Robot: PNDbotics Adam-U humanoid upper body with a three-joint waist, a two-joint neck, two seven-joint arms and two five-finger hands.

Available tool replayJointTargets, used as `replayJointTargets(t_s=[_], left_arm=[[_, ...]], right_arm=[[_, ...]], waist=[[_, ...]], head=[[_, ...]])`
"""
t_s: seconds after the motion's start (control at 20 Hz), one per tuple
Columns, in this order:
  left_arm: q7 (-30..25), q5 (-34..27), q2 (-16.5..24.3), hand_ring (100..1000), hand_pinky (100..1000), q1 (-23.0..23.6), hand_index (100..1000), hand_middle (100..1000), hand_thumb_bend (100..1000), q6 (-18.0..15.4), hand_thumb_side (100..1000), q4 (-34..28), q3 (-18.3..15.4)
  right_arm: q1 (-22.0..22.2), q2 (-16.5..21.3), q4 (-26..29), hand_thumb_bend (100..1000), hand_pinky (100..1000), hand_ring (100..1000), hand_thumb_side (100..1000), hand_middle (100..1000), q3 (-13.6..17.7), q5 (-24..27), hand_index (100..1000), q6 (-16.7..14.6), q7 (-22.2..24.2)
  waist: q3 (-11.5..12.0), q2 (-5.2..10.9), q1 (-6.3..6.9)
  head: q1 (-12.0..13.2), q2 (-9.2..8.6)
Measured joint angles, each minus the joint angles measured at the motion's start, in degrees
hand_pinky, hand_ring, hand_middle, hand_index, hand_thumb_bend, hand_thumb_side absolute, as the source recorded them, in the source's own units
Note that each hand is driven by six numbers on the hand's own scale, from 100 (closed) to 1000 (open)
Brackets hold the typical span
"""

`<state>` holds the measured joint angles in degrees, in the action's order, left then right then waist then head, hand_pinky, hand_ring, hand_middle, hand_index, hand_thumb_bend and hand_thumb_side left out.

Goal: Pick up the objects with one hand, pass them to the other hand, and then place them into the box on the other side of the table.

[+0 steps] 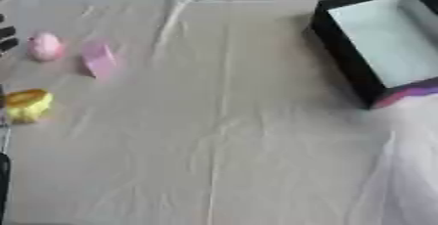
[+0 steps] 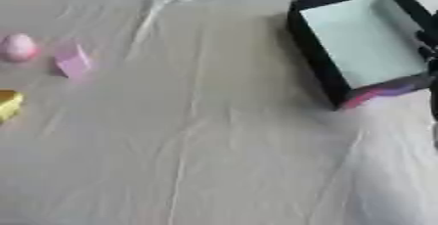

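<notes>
Left eye view: a beige cloth-covered table (image 1: 231, 121) carries 3 small objects at the left of the frame: a pink egg-shaped object (image 1: 44, 46), a pink block (image 1: 99, 59) just beside it, and a yellow object (image 1: 28, 104) lower down. Dark fingers of the left hand (image 1: 7, 38) show at the left edge near the egg, holding nothing; how far open cannot be told. The black box (image 1: 342, 48), pale inside, sits upper right.

Right eye view: the right hand (image 2: 427, 48) shows dimly at the right edge over the box; its state cannot be told.
</notes>
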<state>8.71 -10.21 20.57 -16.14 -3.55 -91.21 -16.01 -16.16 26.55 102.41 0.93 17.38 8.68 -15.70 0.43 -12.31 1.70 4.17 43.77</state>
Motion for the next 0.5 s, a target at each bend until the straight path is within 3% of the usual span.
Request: replayJointTargets(t_s=[0.5], left_arm=[[0.0, 0.0, 0.0, 700, 748, 0.0, 840, 719, 381, 0.0, 675, 0.0, 0.0]], right_arm=[[0.0, 0.0, 0.0, 100, 1000, 947, 858, 1000, 0.0, 0.0, 1000, 0.0, 0.0]], waist=[[0.0, 0.0, 0.0]], head=[[0.0, 0.0]])
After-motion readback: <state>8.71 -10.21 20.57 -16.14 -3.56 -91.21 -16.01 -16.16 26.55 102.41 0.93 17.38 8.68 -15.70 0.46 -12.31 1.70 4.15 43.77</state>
